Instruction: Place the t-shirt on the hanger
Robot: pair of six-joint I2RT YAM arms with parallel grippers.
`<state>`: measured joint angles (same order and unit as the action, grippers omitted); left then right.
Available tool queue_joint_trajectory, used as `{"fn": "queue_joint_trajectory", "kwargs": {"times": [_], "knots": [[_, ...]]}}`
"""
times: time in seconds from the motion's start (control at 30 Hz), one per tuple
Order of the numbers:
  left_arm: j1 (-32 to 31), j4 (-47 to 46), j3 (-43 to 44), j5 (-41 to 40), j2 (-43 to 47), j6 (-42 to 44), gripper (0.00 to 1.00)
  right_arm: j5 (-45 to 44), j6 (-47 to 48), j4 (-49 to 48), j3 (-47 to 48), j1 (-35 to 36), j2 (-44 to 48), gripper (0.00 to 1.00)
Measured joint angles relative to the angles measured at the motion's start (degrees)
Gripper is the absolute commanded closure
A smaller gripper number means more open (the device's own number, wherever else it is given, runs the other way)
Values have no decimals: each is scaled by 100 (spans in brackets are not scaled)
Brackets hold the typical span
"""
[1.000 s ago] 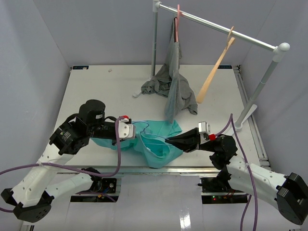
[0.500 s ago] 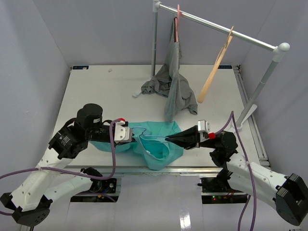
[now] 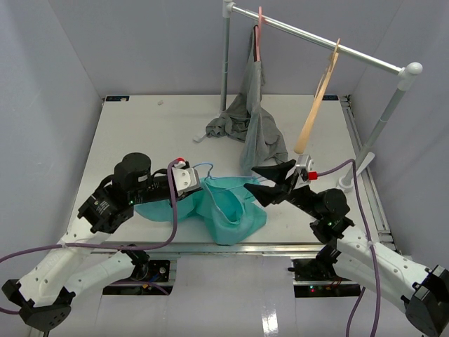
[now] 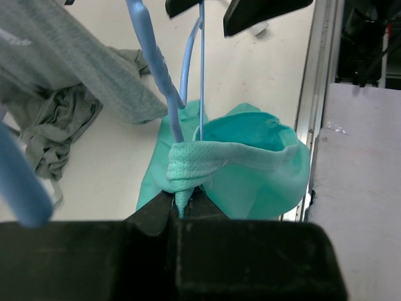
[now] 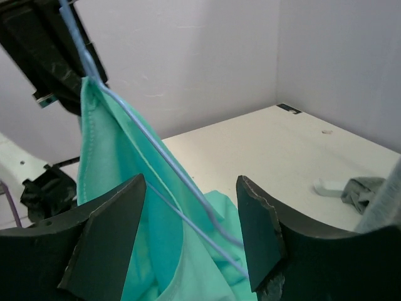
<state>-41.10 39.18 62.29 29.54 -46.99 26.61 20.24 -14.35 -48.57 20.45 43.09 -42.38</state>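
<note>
The teal t-shirt (image 3: pixel 235 214) lies bunched near the table's front edge, its collar (image 4: pixel 188 164) lifted off the surface. My left gripper (image 3: pixel 200 184) is shut on that collar (image 4: pixel 182 202). The light-blue wire hanger (image 4: pixel 156 63) runs down into the bunched collar at the jaws; whether it is pinched too is hidden. Its hook (image 3: pixel 203 167) pokes out behind the left gripper. My right gripper (image 3: pixel 251 181) stands open just right of the shirt. In the right wrist view two hanger wires (image 5: pixel 188 188) and teal cloth (image 5: pixel 106 163) lie beyond the gap of the open gripper (image 5: pixel 191 182), not gripped by it.
At the back a clothes rail (image 3: pixel 330 43) carries a grey garment (image 3: pixel 256 126) on a pink hanger (image 3: pixel 260 31) and a tan wooden hanger (image 3: pixel 316 105). The garment's tail lies on the table. The rail's foot (image 3: pixel 347 184) stands beside my right arm.
My right gripper has opened, let go of the shirt and hanger, and moved toward the back of the table. My left gripper has carried the collar a little toward the back of the table.
</note>
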Motion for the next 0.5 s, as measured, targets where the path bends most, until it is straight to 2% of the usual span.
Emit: {"fn": "queue_joint_trajectory", "kwargs": {"times": [0.13, 0.23, 0.5], "knots": [[-2, -292, -340, -486, 400, -185, 100, -813, -265, 538, 53, 0, 267, 25], [-2, -421, -534, -727, 668, -288, 100, -1305, -408, 962, 215, -1, 360, 25], [-2, -558, -674, -1277, 897, -725, 100, -1517, -880, 1911, 728, -13, 246, 29]]}}
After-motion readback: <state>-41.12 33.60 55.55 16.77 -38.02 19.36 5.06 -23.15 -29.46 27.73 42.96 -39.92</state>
